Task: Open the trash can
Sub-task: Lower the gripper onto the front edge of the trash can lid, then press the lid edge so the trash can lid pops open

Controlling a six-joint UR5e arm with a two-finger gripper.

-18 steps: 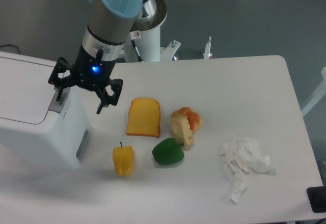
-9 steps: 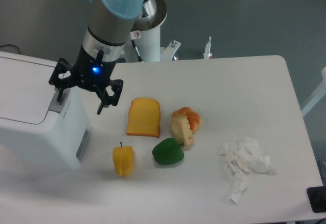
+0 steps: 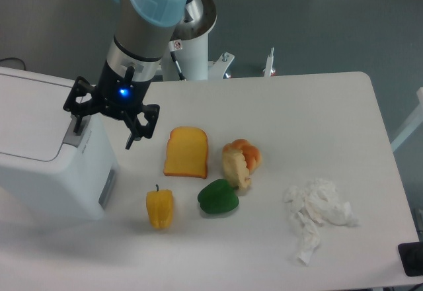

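Observation:
The trash can [image 3: 39, 152] is a large white boxy bin at the left edge of the table, its flat lid down. A grey push-latch [image 3: 74, 132] sits at the lid's right edge and a grey vent panel [image 3: 107, 186] is on the right side wall. My gripper [image 3: 104, 136] hangs over the bin's right edge with its fingers spread wide. The left finger is right at the latch and the right finger [image 3: 134, 135] hangs beside the bin over the table. It holds nothing.
On the white table [image 3: 297, 106] lie a slice of toast [image 3: 186, 151], a bread roll [image 3: 239, 162], a green pepper [image 3: 218, 197], a yellow pepper [image 3: 159, 208] and a crumpled white tissue [image 3: 317, 215]. The robot base [image 3: 195, 53] stands at the back.

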